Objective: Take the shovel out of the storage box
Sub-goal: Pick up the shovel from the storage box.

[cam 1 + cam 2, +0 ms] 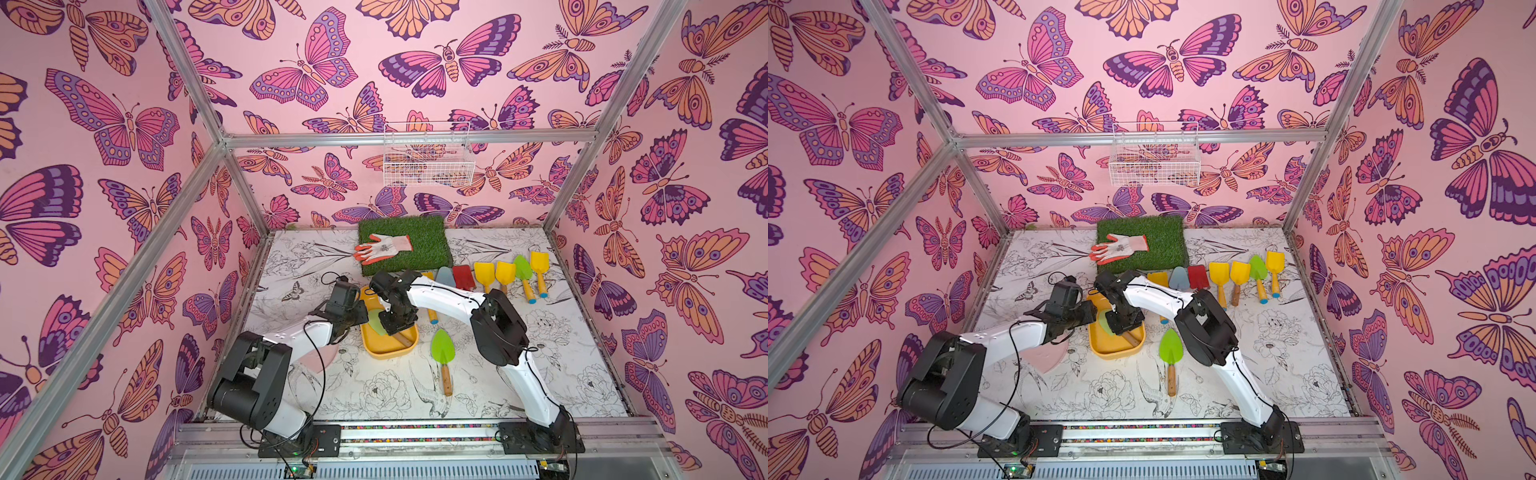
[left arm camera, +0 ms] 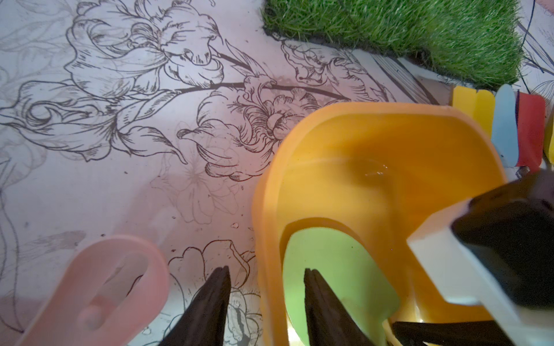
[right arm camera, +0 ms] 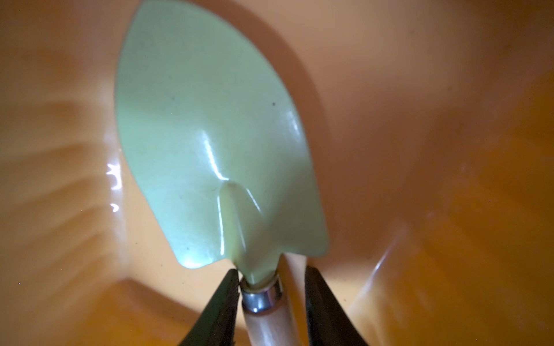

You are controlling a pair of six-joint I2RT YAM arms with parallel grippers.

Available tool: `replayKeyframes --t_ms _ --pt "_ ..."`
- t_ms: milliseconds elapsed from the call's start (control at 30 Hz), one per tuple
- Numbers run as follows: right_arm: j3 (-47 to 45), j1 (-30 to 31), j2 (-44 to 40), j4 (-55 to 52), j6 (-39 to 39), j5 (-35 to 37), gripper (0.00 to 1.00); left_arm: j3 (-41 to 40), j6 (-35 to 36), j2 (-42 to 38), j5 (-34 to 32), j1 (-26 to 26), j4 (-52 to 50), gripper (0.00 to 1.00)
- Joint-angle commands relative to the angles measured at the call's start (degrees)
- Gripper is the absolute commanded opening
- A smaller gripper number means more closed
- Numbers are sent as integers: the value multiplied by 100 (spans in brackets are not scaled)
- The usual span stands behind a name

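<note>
Here, the shovel [image 3: 209, 143], pale green in the blade with a wooden handle, lies inside the shallow yellow storage box [image 1: 388, 352]. The right gripper [image 3: 271, 272] reaches down into the box with its jaws apart on either side of the shovel's neck: one finger touches the metal collar, and a gap shows at the other. The left gripper [image 2: 265, 269] straddles the box's side wall, one finger inside and one outside; whether it pinches the wall I cannot tell. Just beside the box lies a bright green shovel [image 1: 442, 349]. Farther back, a row of shovels [image 1: 504, 272] sits next to a turf mat [image 1: 424, 232] bearing a glove [image 1: 382, 248].
</note>
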Motion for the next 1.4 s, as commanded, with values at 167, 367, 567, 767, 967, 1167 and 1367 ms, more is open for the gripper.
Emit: replayKeyframes --t_ms 167,367,567,767,967,1167,1367 --pt "-72 43 50 -75 -14 -300 34 -64 74 58 -78 27 32 47" --pt "-35 43 -83 -50 47 -242 21 -65 98 35 -94 27 26 47" --pt "-162 43 -236 19 147 -158 13 -85 100 -13 -141 27 24 47" --pt "-500 34 -662 364 331 -83 10 -75 104 -12 -148 32 34 47" --pt "-759 -1 -999 677 521 -183 10 -86 108 -12 -167 27 35 47" --pt "-1032 -35 -1324 902 707 -191 10 -102 122 -57 -183 28 29 46" --pt "-1471 -95 -1851 1160 953 -231 10 -118 125 -85 -201 27 35 47"
